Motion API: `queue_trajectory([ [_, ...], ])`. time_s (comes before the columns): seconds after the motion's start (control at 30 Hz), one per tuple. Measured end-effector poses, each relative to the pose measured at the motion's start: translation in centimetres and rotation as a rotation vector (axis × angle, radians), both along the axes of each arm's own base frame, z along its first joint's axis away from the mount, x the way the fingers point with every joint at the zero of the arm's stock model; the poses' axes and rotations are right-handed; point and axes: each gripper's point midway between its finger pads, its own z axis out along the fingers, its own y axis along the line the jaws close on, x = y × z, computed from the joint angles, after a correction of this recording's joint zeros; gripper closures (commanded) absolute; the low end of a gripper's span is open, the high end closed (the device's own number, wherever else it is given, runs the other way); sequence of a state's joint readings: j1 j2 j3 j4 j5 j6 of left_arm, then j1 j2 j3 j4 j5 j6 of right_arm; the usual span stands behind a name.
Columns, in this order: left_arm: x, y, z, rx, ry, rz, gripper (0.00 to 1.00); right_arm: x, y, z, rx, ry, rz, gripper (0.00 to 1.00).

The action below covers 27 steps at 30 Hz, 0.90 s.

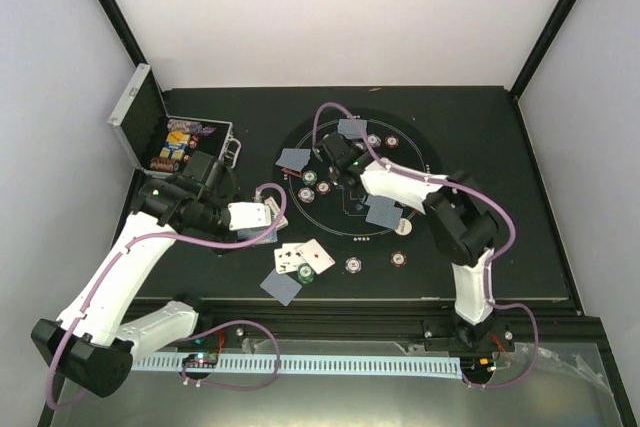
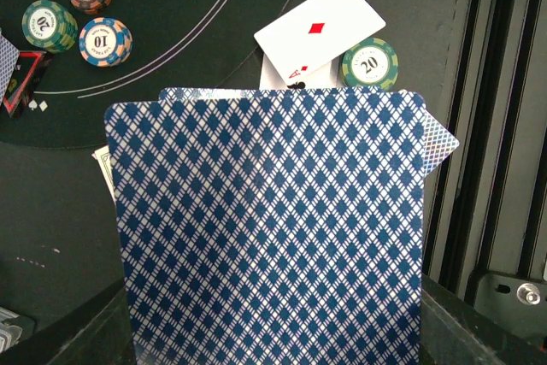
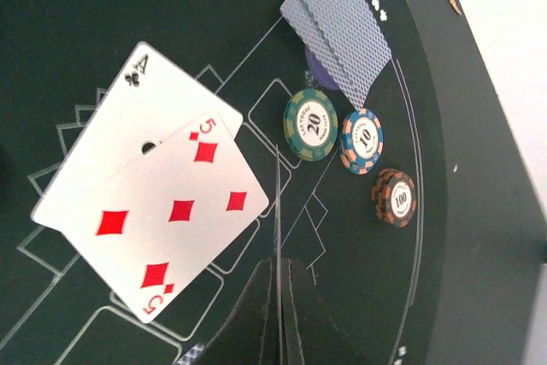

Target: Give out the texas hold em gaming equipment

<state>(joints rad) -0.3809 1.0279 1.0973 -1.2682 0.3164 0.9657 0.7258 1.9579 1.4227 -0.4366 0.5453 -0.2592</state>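
Currently the left gripper (image 1: 256,215) is clamped on the deck (image 2: 269,228), held back-up near the ace of diamonds (image 2: 320,32) and a 20 chip (image 2: 369,64), at the mat's (image 1: 330,222) near edge. The right gripper (image 3: 280,314) hangs over the mat, pressed together on a card held edge-on, beside the ace of clubs (image 3: 111,134) and the five of diamonds (image 3: 175,211). The step in hand is probably dealing the next card. Keep the deck level and firmly pinched. Take one card only from the exposed edge. One card seems to jut at the deck's right corner, though the view is poor.
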Motion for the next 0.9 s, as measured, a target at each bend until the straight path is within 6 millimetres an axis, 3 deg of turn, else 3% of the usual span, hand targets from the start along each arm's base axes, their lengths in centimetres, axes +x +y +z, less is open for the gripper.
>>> queue_trajectory([
  [0.27,0.1,0.0,-0.2,0.004,0.009,0.0,0.98,0.7,-1.1,-4.5,-0.235,-0.019,0.047,0.96],
  [0.37,0.2,-0.1,-0.4,0.007,0.016,0.0,0.99,0.7,-1.5,-5.4,-0.266,-0.012,0.039,0.81],
  [0.5,0.3,-0.1,-0.4,0.007,0.016,0.0,0.99,0.7,-1.7,-5.3,-0.282,-0.019,0.033,0.45],
  [0.53,0.3,-0.1,-0.4,0.007,0.016,0.0,0.98,0.7,-1.7,-5.3,-0.278,-0.021,0.028,0.4],
  [0.73,0.3,-0.1,-0.4,0.008,0.015,0.001,0.98,0.4,-1.9,-5.6,-0.274,-0.002,0.021,0.18],
  [0.9,0.2,-0.1,-0.4,0.008,0.015,0.001,0.98,-0.2,-2.0,-5.7,-0.265,0.021,0.015,0.17],
])
